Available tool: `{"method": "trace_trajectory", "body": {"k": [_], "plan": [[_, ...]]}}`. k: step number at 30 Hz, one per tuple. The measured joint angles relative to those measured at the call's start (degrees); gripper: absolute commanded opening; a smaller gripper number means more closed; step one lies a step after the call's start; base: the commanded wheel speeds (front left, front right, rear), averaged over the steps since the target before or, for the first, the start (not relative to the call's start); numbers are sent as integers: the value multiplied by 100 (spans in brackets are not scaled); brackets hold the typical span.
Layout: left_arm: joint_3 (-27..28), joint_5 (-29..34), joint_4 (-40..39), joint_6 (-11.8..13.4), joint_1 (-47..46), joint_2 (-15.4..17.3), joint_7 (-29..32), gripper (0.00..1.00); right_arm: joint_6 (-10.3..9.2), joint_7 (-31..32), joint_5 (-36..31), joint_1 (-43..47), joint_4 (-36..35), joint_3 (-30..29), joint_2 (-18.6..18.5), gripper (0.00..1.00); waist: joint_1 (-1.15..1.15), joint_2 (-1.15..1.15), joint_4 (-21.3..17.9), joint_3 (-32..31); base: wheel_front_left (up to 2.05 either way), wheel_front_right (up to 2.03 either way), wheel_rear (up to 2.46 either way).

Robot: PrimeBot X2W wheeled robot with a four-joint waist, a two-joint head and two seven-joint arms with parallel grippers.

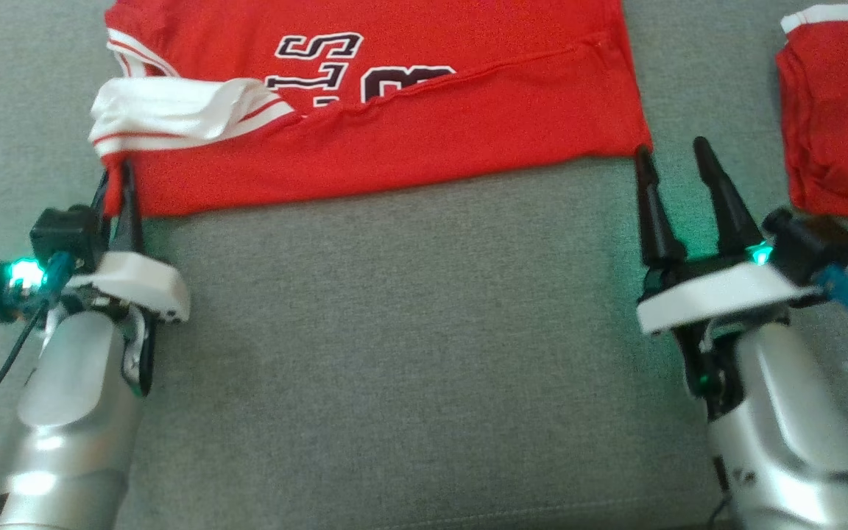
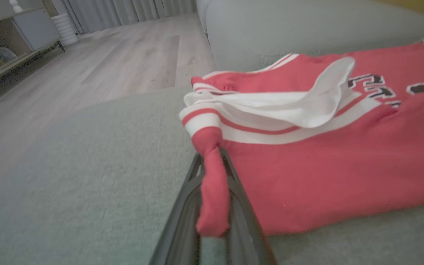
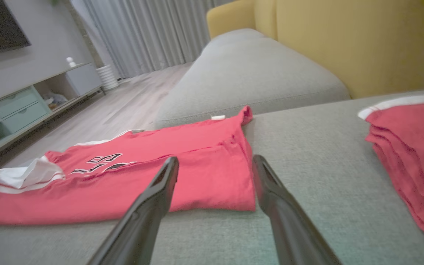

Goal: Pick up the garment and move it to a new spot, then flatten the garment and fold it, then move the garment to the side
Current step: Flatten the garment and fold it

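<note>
On grey sofa cushion [image 1: 394, 331]: two red garments, two grippers; the garment [image 1: 394, 140] lies far-centre, folded lengthwise, a red jersey with white striped trim and black-and-white lettering, white band flopped over its left end; second red garment [image 1: 836, 110] sits folded at far right, well apart. At near-left corner, left gripper [image 1: 118, 180] pressed together, pinching the cloth; right gripper [image 1: 672, 147] spread, tips at near-right corner.
</note>
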Motion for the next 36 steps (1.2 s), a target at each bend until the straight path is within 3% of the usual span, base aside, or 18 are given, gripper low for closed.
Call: {"method": "trace_trajectory", "body": {"k": [3, 13, 19, 20, 21, 29, 36], "plan": [[-30, 10, -399, -9, -4, -56, -142, 0, 0, 455, 471, -325, 503, -182, -8, 100, 0, 0, 89, -39, 0, 0, 0], [-252, 220, -1419, -121, 10, -167, -194, 0, 0, 1360, -517, -1585, 2501, -693, -11, 100, 0, 0, 385, -39, 0, 0, 0], [-349, 259, -1557, -153, 72, -230, -194, 0, 0, 1465, -869, -2028, 3101, -681, -56, 100, 0, 0, 482, 1, 0, 0, 0], [-353, 259, -1573, -154, 102, -233, -194, 0, 0, 1484, -931, -2122, 3208, -658, -68, 62, 0, 0, 496, 5, 0, 0, 0], [-354, 259, -1583, -157, 130, -234, -194, 0, 0, 1522, -1002, -2198, 3297, -619, -82, 0, 0, 0, 508, 5, 0, 0, 0], [-358, 260, -1330, -202, 327, -189, -194, 0, 0, 1261, -1475, -2262, 3650, -698, -45, 0, 0, 0, 493, -185, 0, 0, 0], [-430, 259, -1083, -277, 836, -1, -111, 0, 0, 1054, -1477, -1670, 3655, -935, -38, 0, -1, 0, 361, -612, 0, 0, 0]]}}
